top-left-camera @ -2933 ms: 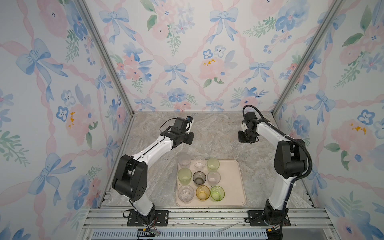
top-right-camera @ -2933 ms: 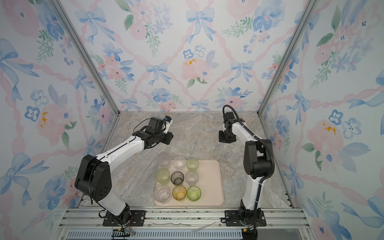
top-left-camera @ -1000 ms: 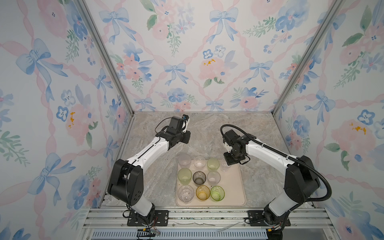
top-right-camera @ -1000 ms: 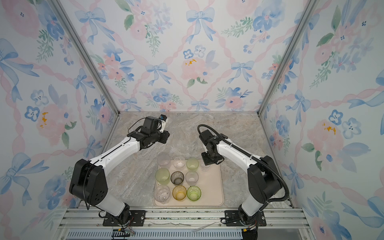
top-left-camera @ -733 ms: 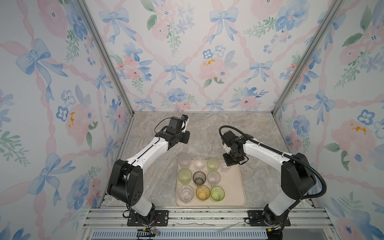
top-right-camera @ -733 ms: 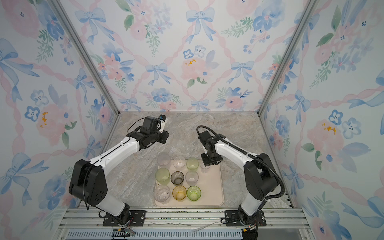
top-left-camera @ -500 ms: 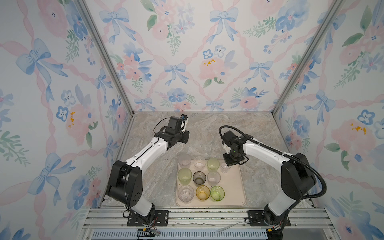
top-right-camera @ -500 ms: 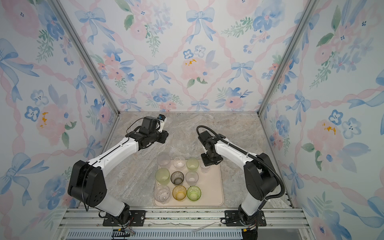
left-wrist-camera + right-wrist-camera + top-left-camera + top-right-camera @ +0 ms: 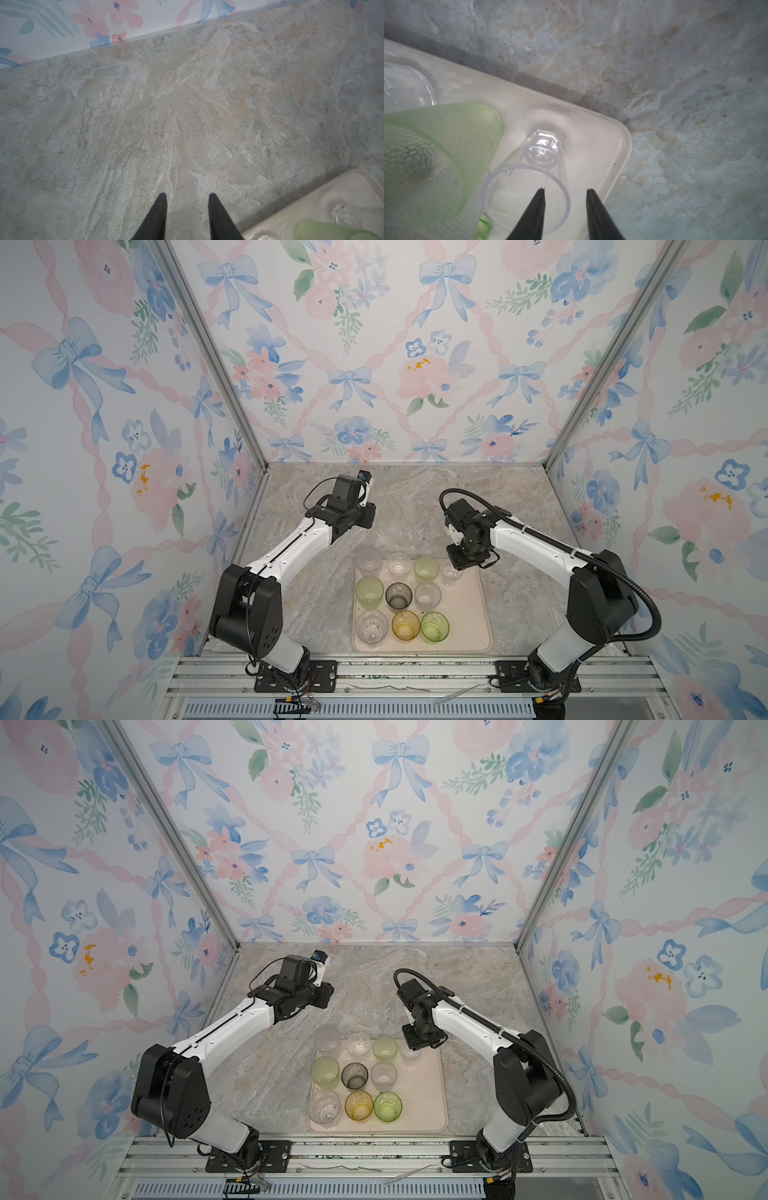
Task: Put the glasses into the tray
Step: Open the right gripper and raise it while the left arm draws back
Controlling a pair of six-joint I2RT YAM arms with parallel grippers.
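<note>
The right claw (image 9: 565,189) stands parted astride the rim of the small clear glass (image 9: 543,153) in a corner of the tray (image 9: 602,145), seemingly not gripping. The left claw (image 9: 187,194) gapes empty beside that tray.

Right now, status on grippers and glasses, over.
Left gripper open, empty, over counter. Right gripper open, jaws straddling clear glass rim. Glass upright in tray corner. Green glass close beside.
</note>
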